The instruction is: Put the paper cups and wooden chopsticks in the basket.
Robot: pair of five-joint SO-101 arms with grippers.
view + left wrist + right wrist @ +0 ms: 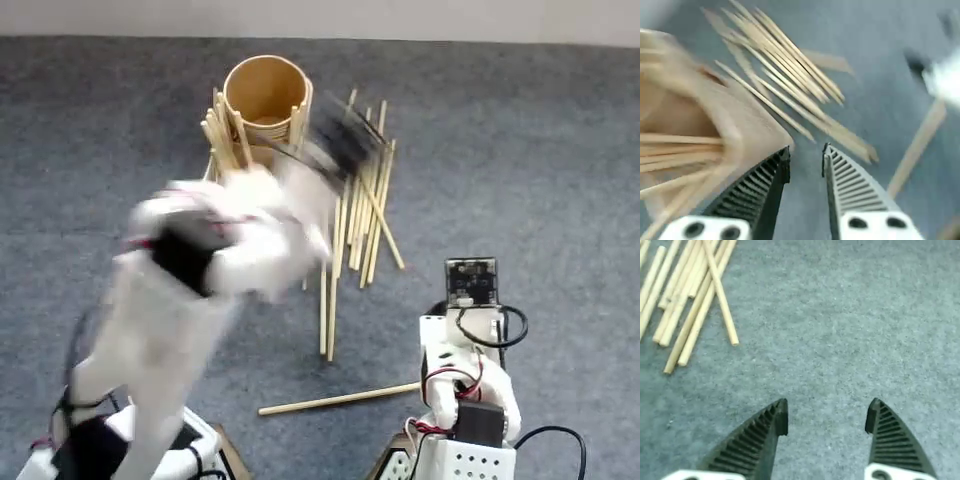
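Close in front of the left pincer (805,152), beside one of its fingertips (784,159), stands the basket, with the paper cups in it, and several leaning chopsticks (222,135) stand inside the basket. None of them can be seen inside the cups. Just past the tips of that pincer, on the far side from the basket, lies the loose pile of chopsticks (362,210), fanned flat on the grey carpet (850,330) with several crossing one another. The left pincer's ribbed fingers (850,185) stand a little apart with nothing between them, and it hangs above the ground between basket and pile, touching neither as far as can be seen. Well behind it, nearer the arm bases, a single chopstick (338,400) lies alone on the carpet, near the right arm (468,380). The right pincer (826,415) is spread wide and holds nothing; bare carpet lies under and ahead of it, and the near ends of the pile lie ahead of it and off to one side, well apart from it. The left arm (190,300) stretches from its base toward the basket.
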